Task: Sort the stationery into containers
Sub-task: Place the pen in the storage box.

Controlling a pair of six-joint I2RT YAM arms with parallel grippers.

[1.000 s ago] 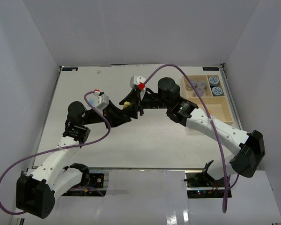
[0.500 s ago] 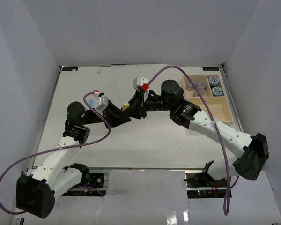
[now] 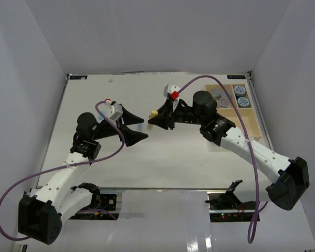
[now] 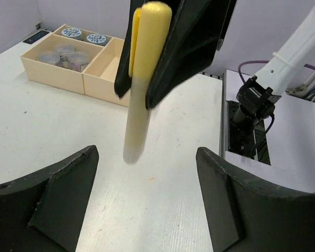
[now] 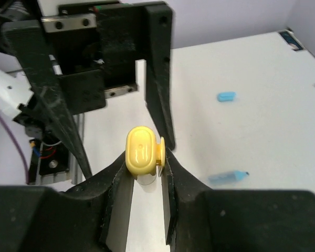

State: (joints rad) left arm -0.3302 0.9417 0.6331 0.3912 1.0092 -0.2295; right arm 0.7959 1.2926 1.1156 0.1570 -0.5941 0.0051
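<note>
Right gripper [image 5: 147,173] jaws clamp a pale yellow plastic marker [image 4: 143,79]; left gripper [image 4: 147,194] jaws gape below. Light wooden divided tray [image 3: 250,126] on white desk [image 3: 163,163].

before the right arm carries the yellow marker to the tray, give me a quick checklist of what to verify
1. Right end effector shut on the yellow marker: ok.
2. Left end effector open, fingers apart from the marker: ok.
3. Marker seated firmly: cannot tell; it is pinched near its capped end and most of its length hangs free.
4. Tray has room: ok, the larger section shows bare; tape rolls fill the far sections.
5. Table between marker and tray free of loose items: ok in the top view.
6. Blue pieces left on the table: not ok, still unsorted.
</note>
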